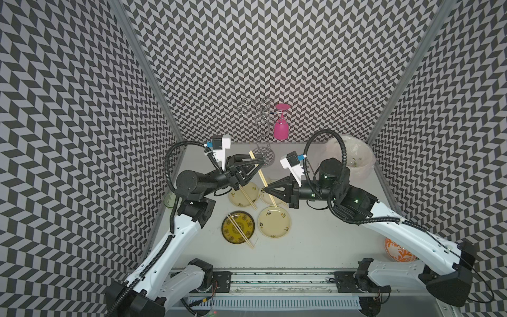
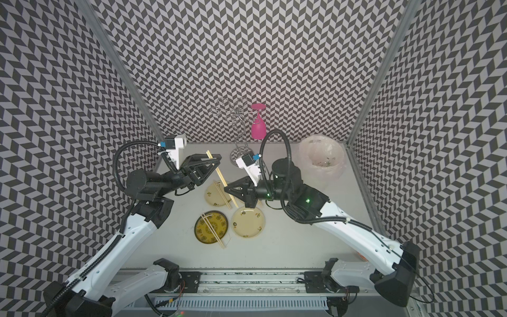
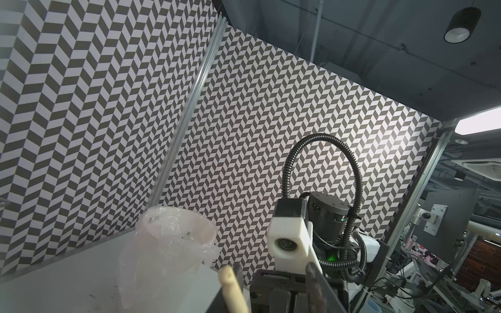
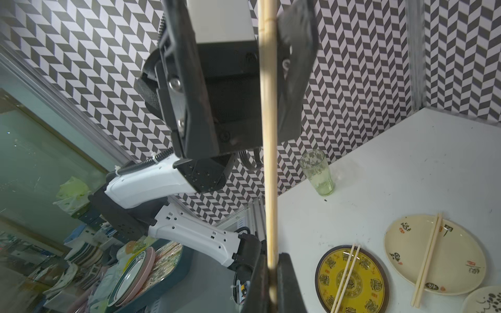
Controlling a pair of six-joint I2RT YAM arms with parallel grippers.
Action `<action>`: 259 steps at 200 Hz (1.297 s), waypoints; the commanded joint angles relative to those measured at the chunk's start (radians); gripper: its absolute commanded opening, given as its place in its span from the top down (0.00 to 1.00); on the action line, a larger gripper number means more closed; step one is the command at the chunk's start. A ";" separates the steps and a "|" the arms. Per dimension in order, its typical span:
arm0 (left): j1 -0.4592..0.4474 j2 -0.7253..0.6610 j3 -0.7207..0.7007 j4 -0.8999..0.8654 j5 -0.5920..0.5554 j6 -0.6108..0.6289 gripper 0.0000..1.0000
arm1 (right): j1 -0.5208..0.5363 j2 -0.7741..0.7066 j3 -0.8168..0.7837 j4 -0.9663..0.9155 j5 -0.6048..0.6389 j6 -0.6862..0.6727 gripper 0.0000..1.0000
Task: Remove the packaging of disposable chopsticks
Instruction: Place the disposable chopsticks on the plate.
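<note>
Two grippers on one bare pair, only the right clamping

Both grippers met above the plates with one pair of chopsticks (image 1: 263, 179) (image 4: 269, 162) slanting between them, raised off the table. The right gripper (image 1: 264, 190) (image 4: 272, 268) was closed tight on the lower part of the pair. Its tips pinched the wood from both sides, and a short length poked on past them toward the plates. The left gripper (image 1: 261, 162) stood around the upper part with its jaws parted. In the right wrist view the sticks lay against one of its fingers (image 4: 294, 62) while the opposite one was well clear, so it carried nothing. That arrangement read as a handover, with the right bearing the weight so the left could draw away.

No sleeve could be made out on the held pair, and the wood looked bare along its visible length. Small green flecks lay inside the bin bag (image 1: 359, 175) (image 3: 151, 216) behind the right arm. They were probably discarded packaging, though too small to be sure.

Another bare pair (image 1: 240, 231) rested across the yellow plate (image 1: 225, 229), and a third pair (image 1: 248, 198) across the far cream plate (image 1: 236, 201); both were presumably finished. The near cream plate (image 1: 274, 225), with nothing on it, looked like the spot meant for the held pair.
</note>
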 commanded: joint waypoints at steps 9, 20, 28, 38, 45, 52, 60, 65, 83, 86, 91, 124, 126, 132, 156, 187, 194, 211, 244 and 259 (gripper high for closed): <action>0.004 0.013 -0.014 0.100 -0.015 -0.054 0.50 | -0.011 -0.050 -0.037 0.085 -0.040 0.069 1.00; 0.005 0.021 -0.008 0.094 -0.018 -0.056 0.40 | -0.017 -0.052 -0.044 0.081 -0.041 0.071 1.00; 0.010 0.024 -0.003 0.076 -0.024 -0.051 0.35 | -0.024 -0.054 -0.050 0.077 -0.043 0.079 1.00; 0.031 0.020 0.003 0.033 -0.030 -0.039 0.30 | -0.037 -0.061 -0.068 0.069 -0.049 0.094 1.00; 0.052 0.011 0.008 -0.013 -0.042 -0.020 0.27 | -0.046 -0.071 -0.089 0.058 -0.054 0.104 1.00; 0.080 -0.002 0.016 -0.085 -0.060 0.011 0.25 | -0.054 -0.084 -0.113 0.038 -0.055 0.110 1.00; 0.117 -0.020 0.028 -0.189 -0.093 0.068 0.23 | -0.060 -0.101 -0.144 0.011 -0.057 0.112 1.00; 0.140 -0.034 0.037 -0.254 -0.120 0.102 0.20 | -0.063 -0.113 -0.167 -0.005 -0.056 0.114 1.00; 0.202 -0.072 0.069 -0.469 -0.238 0.238 0.20 | -0.065 -0.143 -0.256 -0.075 -0.048 0.116 1.00; 0.205 -0.073 0.082 -0.511 -0.265 0.264 0.20 | -0.065 -0.145 -0.271 -0.087 -0.048 0.118 1.00; 0.205 -0.072 0.102 -0.571 -0.306 0.309 0.20 | -0.065 -0.147 -0.299 -0.104 -0.048 0.119 1.00; 0.205 -0.083 0.082 -0.626 -0.372 0.375 0.20 | -0.065 -0.101 -0.425 -0.187 -0.029 0.109 1.00; 0.205 -0.083 0.080 -0.626 -0.372 0.374 0.20 | -0.065 -0.094 -0.430 -0.188 -0.026 0.109 1.00; 0.205 -0.082 0.071 -0.621 -0.369 0.372 0.20 | -0.065 -0.074 -0.445 -0.186 -0.024 0.107 1.00; 0.205 -0.083 0.045 -0.608 -0.371 0.364 0.20 | -0.065 0.050 -0.442 -0.196 -0.036 0.072 1.00; 0.207 -0.085 0.043 -0.614 -0.367 0.364 0.21 | -0.065 0.196 -0.416 -0.133 -0.042 0.049 1.00; 0.207 -0.086 0.043 -0.616 -0.368 0.365 0.20 | -0.065 0.228 -0.405 -0.116 -0.038 0.043 1.00; 0.207 -0.087 0.042 -0.620 -0.368 0.367 0.21 | -0.070 0.322 -0.366 -0.109 -0.044 0.023 1.00; 0.207 -0.091 0.040 -0.628 -0.368 0.374 0.21 | -0.072 0.440 -0.291 -0.102 -0.063 -0.004 1.00; 0.207 -0.094 0.040 -0.631 -0.368 0.379 0.21 | -0.077 0.465 -0.263 -0.107 -0.062 -0.012 1.00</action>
